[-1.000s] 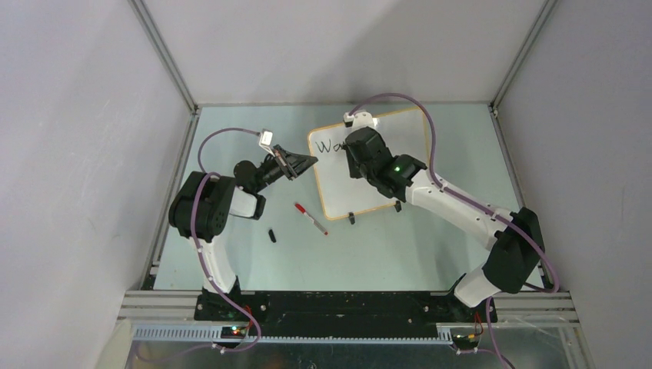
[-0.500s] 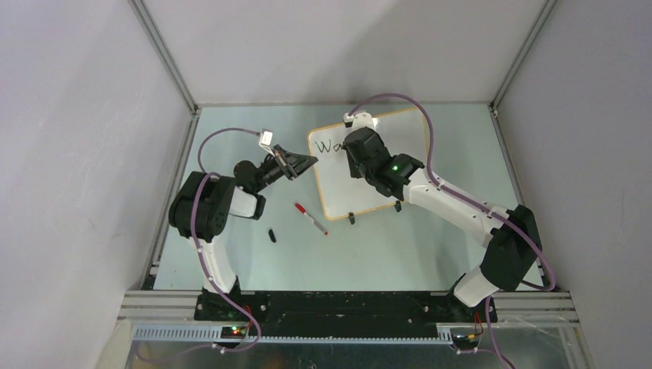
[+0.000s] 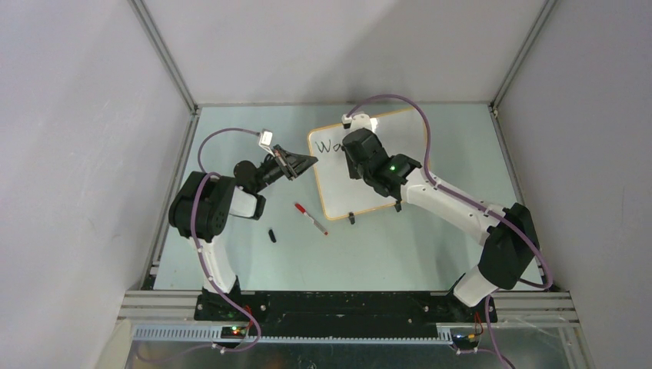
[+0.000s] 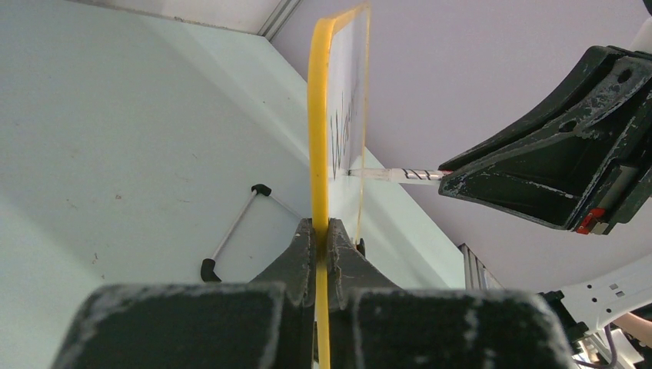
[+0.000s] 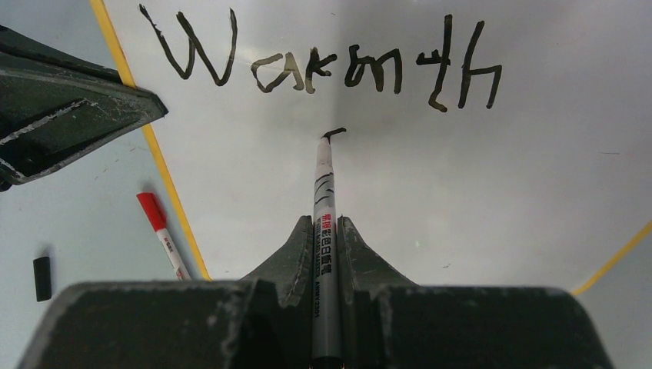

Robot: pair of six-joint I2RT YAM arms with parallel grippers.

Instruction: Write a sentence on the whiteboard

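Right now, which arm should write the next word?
Right. Its end effector is shut on the marker, tip on the whiteboard below "Warmth". The left end effector is clamped on the board's frame.

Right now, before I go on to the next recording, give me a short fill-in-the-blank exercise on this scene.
1. The only finished word on the whiteboard reads ___.
2. The right gripper is shut on a black ___, whose tip touches the whiteboard.
3. The left gripper is shut on the frame of the ___.
4. The spare marker lying on the table has a ___ cap.

Missing words: Warmth; marker; whiteboard; red.
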